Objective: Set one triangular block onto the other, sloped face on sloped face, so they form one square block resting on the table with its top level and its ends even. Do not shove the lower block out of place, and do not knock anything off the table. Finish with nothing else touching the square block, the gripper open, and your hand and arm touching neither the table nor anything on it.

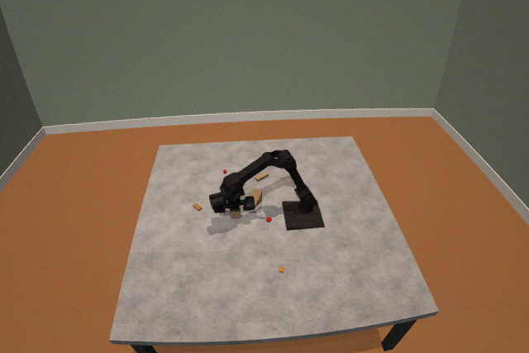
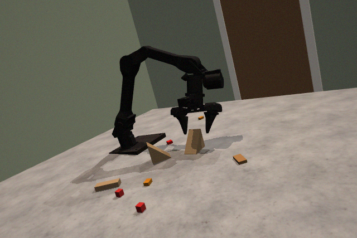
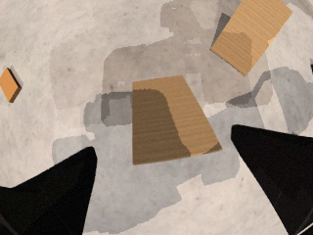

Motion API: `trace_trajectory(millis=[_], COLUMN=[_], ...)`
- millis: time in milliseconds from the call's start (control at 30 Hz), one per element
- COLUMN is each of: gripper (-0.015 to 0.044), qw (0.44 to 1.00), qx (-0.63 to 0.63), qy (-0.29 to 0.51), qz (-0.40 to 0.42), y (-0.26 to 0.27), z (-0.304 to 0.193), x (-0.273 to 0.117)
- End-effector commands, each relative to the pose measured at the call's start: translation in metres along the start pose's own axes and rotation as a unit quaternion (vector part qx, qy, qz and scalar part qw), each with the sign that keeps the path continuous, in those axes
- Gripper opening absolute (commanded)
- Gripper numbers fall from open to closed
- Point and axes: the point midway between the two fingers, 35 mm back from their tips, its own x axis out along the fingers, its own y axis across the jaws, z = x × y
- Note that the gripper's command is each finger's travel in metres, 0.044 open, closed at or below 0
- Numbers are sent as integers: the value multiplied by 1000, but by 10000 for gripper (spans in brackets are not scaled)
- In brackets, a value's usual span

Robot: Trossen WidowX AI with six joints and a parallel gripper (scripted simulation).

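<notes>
One wooden triangular block stands on the table below the hand, partly in its shadow. The other triangular block rests apart from it, nearer the arm's base, its triangular end showing in the exterior view. My gripper is open and empty, pointing down over the first block. Its fingertips are about level with that block's top in the exterior view, one toward each side. In the top view the hand hides the fingers and part of this block.
A wooden plank, a flat orange-brown piece, a red piece near the arm base, two red cubes and small orange pieces lie around.
</notes>
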Motion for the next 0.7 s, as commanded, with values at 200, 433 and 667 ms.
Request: trace_trajectory(millis=[200,433,667], gripper=[440,440,440], qw=[1000,1000,1000], qx=[-3,-3,-3], qy=[-2,-2,-3], qz=[-4,-4,-4], y=[-2,-4,-6], z=[0,-1,-1], x=[19,30,42])
